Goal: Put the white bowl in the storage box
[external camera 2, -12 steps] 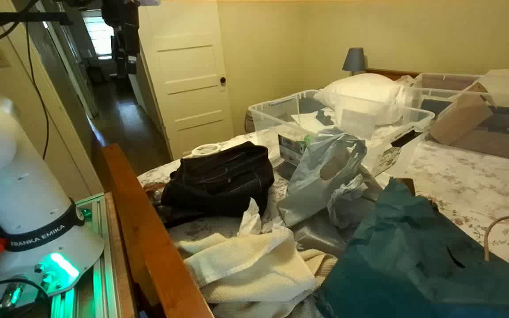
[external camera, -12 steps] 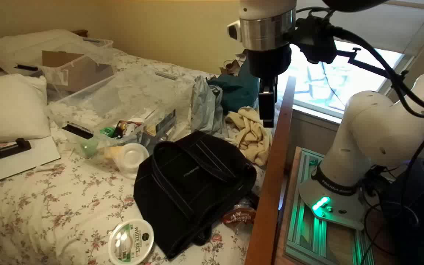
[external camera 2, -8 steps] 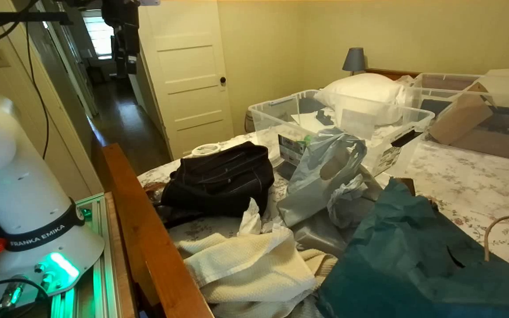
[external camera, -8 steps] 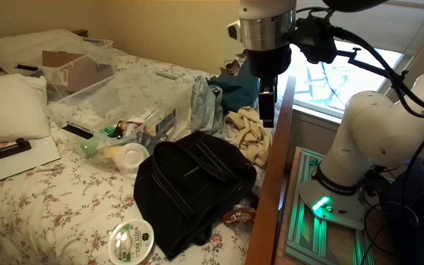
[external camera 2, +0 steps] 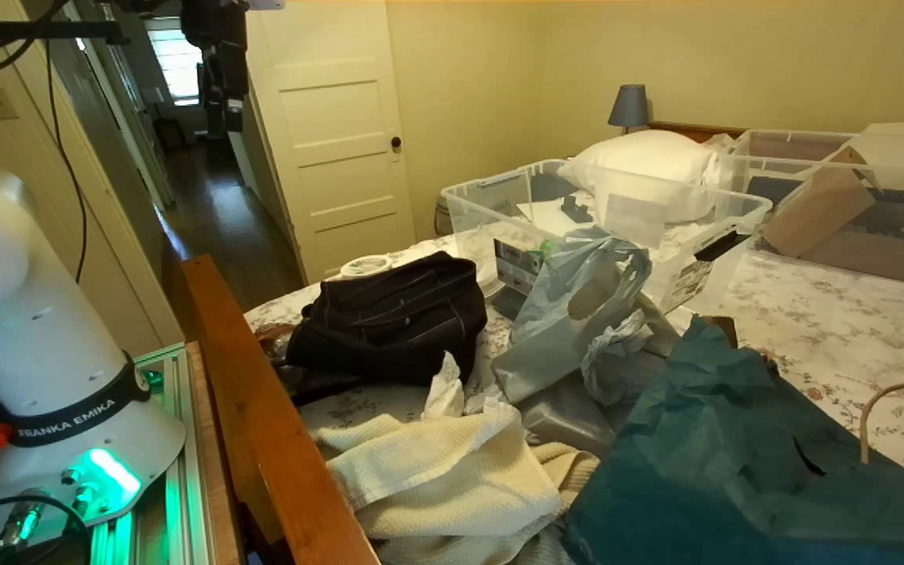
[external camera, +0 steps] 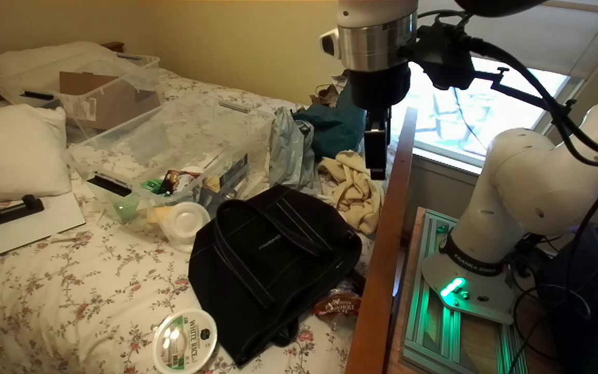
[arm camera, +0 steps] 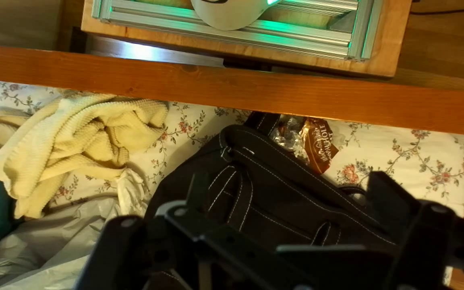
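The white bowl (external camera: pixel 185 340), round with green-and-white "White Rice" print, lies on the bed beside the black bag. In an exterior view its rim (external camera 2: pixel 366 267) shows behind the bag. The storage box (external camera: pixel 138 143) is a large clear plastic bin further up the bed; it also shows in an exterior view (external camera 2: pixel 472 220) and holds a few packaged items. My gripper (external camera: pixel 377 166) hangs high near the wooden rail, apart from bowl and box; it also shows in an exterior view (external camera 2: pixel 224 114). In the wrist view its fingers (arm camera: pixel 292 193) are spread with nothing between. The bowl and box are out of the wrist view.
The black bag (external camera: pixel 273 265) lies between rail and bowl. A white round container (external camera: pixel 187 221) in clear plastic sits by the box. A grey bag (external camera 2: pixel 570 314), cream cloth (external camera 2: pixel 460 471) and teal bag (external camera 2: pixel 734 455) lie nearby. The wooden rail (external camera: pixel 390 223) edges the bed.
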### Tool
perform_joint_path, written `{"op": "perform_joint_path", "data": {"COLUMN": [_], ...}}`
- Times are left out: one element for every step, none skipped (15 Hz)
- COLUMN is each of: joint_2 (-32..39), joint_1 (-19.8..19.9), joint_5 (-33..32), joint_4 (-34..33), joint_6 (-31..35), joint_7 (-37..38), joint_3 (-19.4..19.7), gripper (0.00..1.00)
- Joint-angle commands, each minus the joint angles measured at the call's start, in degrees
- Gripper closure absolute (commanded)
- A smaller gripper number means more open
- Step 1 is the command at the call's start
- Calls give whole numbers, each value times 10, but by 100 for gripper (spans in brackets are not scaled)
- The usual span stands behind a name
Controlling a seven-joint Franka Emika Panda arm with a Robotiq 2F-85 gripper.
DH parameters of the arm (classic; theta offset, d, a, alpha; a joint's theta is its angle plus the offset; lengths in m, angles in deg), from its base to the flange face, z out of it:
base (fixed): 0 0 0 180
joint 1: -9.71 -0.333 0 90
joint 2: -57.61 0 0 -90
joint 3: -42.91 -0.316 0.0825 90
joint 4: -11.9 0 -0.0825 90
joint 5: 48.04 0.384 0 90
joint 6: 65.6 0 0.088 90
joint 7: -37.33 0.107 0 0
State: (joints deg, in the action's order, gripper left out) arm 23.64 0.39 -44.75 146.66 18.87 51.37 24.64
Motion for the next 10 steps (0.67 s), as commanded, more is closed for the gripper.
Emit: {"op": "perform_joint_path", "data": {"joint_2": [38, 56, 71, 87, 110, 133, 158, 177, 196, 214], "joint_1": [-13, -18, -23, -28, -33, -37, -44, -48, -53, -58], "joint_5": [-7, -13, -17, -22, -23, -25, -18, -15, -8, -2], "joint_4": [-26, -39, -50, -59, -69, -80, -89, -96, -102, -110], "joint_6": [35, 59, 85, 120, 156, 181, 205, 224, 244, 258], "joint_7": [-15, -29, -45, -60, -77, -91, -115, -137, -161, -188], "joint_3": [-1, -5, -6, -7, -7, -7, -2, 1, 5, 9], "gripper": [0, 0, 0, 0, 0, 0, 0, 0, 0, 0]}}
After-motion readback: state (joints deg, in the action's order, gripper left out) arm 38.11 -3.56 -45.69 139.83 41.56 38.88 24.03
